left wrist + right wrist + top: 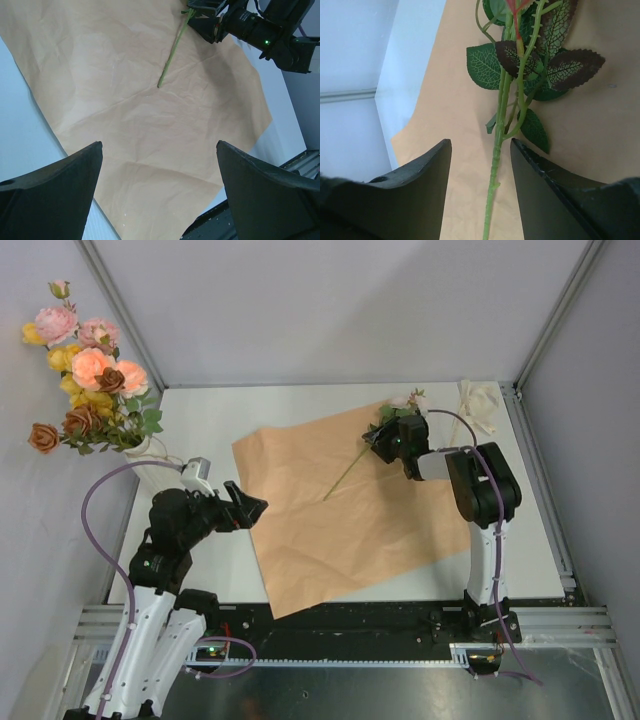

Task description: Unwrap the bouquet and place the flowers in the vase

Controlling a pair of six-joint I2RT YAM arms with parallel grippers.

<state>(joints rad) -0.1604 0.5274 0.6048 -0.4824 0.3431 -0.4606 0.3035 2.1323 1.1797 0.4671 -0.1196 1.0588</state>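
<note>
1. Flower stem (496, 165) lies between the right tool's (480, 145) half-open fingers; by my judgement it is not yet pinched.
2. From above, its long axis runs from leaves at 1 o'clock to cut end at 7 o'clock, on the peach paper (330, 530).
3. The left tool (250, 505) hovers at 8 o'clock, wide open and empty.
4. The vase (150, 452), holding the other flowers (90, 370), stands at 9 o'clock on the counter (300, 405).

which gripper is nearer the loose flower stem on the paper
Right. The right gripper sits over the stem, jaws open either side of it; the left gripper hovers open at the left edge of the paper, well away.
</note>
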